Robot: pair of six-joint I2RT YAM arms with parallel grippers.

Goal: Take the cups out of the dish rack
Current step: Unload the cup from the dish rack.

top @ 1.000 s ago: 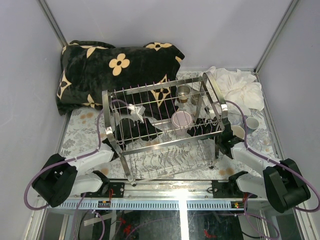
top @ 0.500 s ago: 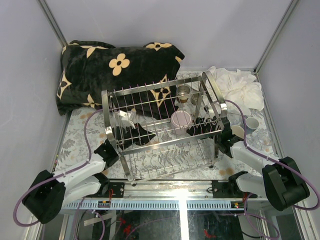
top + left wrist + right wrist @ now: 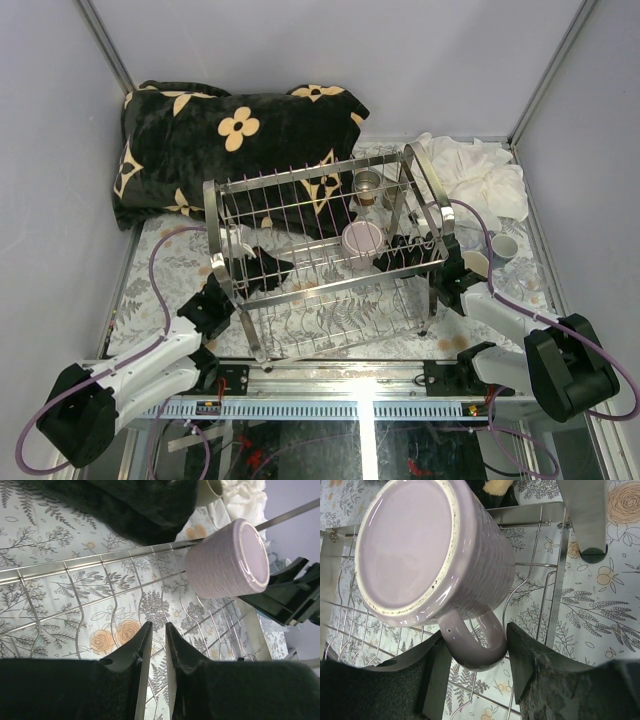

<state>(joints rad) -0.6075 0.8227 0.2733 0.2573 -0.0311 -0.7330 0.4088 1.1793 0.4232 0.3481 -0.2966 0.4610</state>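
Observation:
A pink-mauve ribbed mug (image 3: 363, 238) stands upside down in the upper tier of the chrome dish rack (image 3: 228, 190). My right gripper (image 3: 390, 260) reaches in from the right and is shut on the mug's handle (image 3: 479, 650), one finger on each side; the mug's base (image 3: 405, 550) faces the right wrist camera. My left gripper (image 3: 264, 265) is inside the rack's left half, shut and empty (image 3: 158, 625), pointing toward the mug (image 3: 227, 560) from a distance. Its fingers hover over the rack's wire floor (image 3: 75, 592).
A cream cup (image 3: 476, 263), a white cup (image 3: 505, 245) and a clear glass (image 3: 466, 238) stand right of the rack. A brownish cup (image 3: 367, 185) stands behind it. A white cloth (image 3: 480, 172) lies far right, a black flowered blanket (image 3: 230, 135) far left.
My left arm has pulled back toward the near left, drawing its gripper leftward inside the rack. The right gripper and the mug have stayed put.

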